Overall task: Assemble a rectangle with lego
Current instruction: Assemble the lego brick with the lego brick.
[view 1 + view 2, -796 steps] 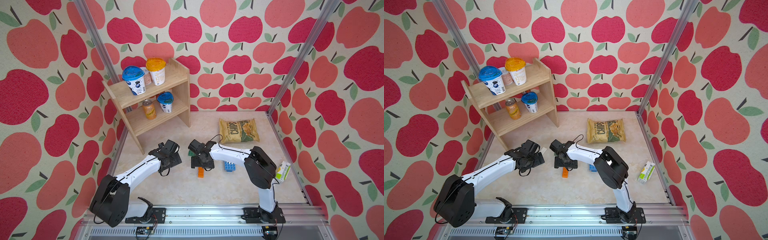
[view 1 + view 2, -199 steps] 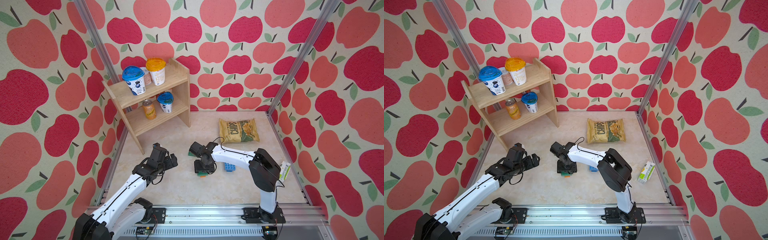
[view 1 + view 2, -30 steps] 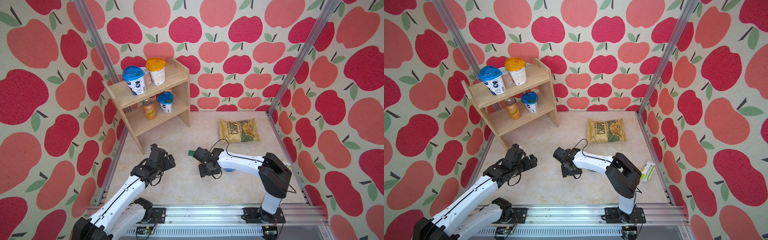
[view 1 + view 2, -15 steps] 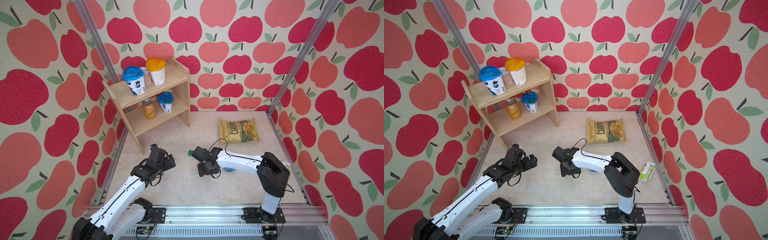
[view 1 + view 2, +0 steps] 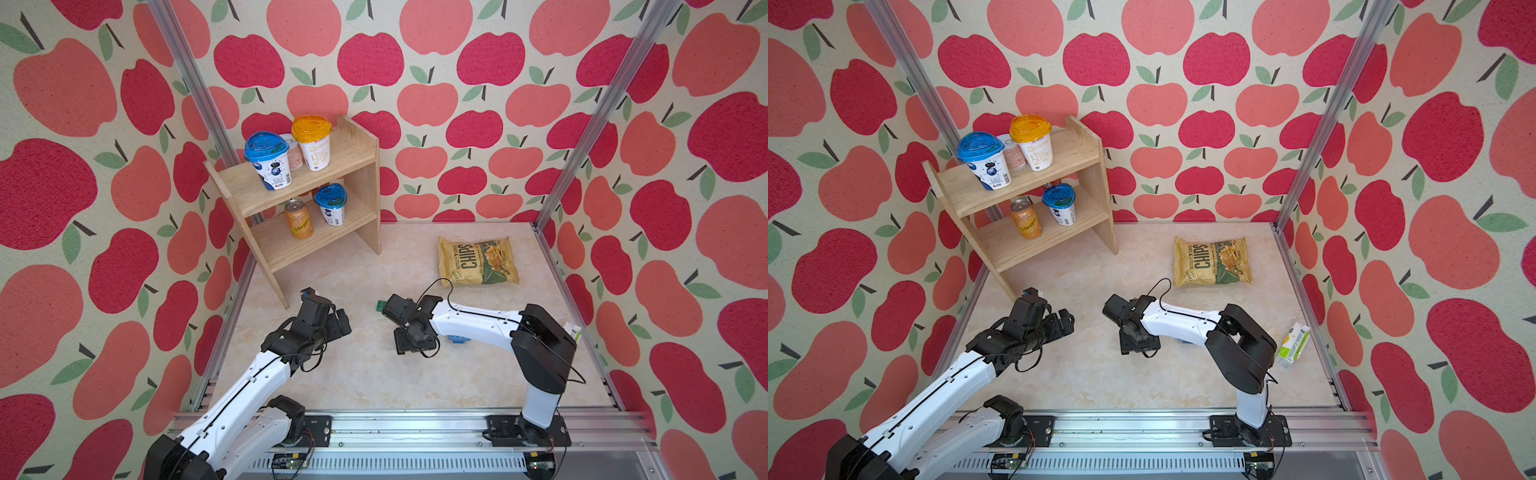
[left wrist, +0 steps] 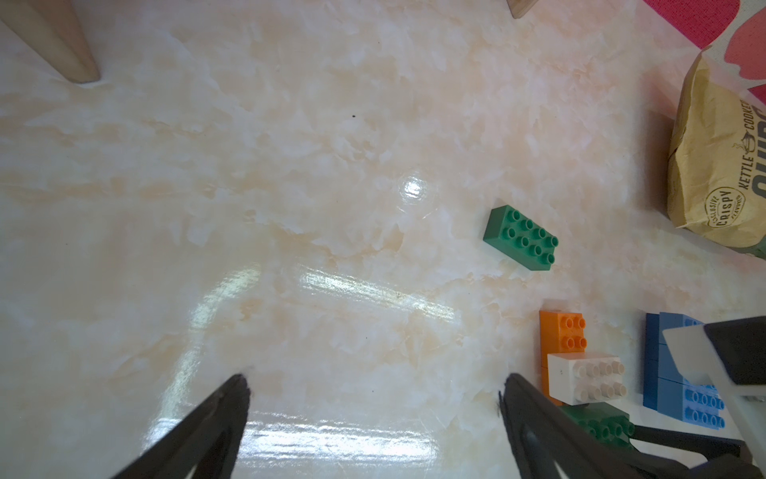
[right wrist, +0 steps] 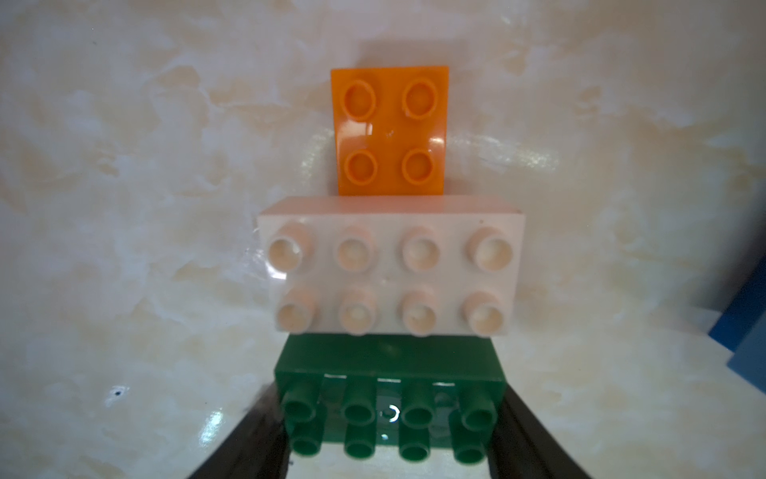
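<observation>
The right gripper (image 7: 387, 419) pointed straight down, fingers clamped on the short ends of a green brick (image 7: 389, 369). I'd judge that end grip was chosen so the brick's long side stayed free to meet the white brick (image 7: 389, 265). The green brick sat right against the white brick's long side and lower than it. I could not tell whether it was tucked under the edge or only butted up. On the white brick's opposite side an orange brick (image 7: 389, 128) stuck out from underneath with four studs showing, so the white one seemed to be bridging the row. The row looked like part of the rectangle, not done yet.

The blue bricks (image 6: 700, 408) lay just beside the white brick, apart from it and untouched. A spare green brick (image 6: 520, 238) lay flat on the table (image 6: 290, 166) farther out, beyond the orange end, well clear of the stack.

The left gripper (image 6: 373, 379) hovered off to the side of the white brick with its fingers spread wide, nothing between them. It was probably parked there to keep out of the right arm's way. The spare green brick lay ahead of it, not within its fingers.
</observation>
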Controlling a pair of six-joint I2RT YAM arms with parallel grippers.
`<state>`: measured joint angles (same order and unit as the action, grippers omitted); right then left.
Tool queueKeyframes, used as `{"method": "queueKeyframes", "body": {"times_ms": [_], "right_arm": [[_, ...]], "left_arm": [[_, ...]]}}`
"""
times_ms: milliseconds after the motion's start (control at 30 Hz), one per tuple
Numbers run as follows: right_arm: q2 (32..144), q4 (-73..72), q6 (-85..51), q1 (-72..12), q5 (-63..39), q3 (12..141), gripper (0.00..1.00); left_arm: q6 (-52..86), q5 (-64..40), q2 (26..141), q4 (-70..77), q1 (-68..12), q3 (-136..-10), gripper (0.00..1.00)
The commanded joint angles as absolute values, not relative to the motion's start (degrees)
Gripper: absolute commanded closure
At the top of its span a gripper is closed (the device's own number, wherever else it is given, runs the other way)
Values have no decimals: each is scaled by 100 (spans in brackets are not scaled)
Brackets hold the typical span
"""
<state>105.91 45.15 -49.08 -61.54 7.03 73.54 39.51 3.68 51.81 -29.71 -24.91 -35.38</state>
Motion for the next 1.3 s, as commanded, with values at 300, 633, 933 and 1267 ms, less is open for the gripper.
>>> {"method": "queueKeyframes", "body": {"times_ms": [300,633,933,1267], "right_arm": [[10794,4886,-5062,-6135,978,7524,78],[10885,4922,-5054,-6111,910,7510,78],[11157,5095,-5110,-6102,740,7609,78],[11278,5105,-5378,-5987,339,7313,82]], "left_arm": [[3920,422,5207,-2872,-2461,-3691,3],[3920,415,5216,-2865,-2461,-3709,2],[3911,414,5263,-2865,-2461,-3724,3],[3902,396,5314,-2812,-2461,-3718,3]]}}
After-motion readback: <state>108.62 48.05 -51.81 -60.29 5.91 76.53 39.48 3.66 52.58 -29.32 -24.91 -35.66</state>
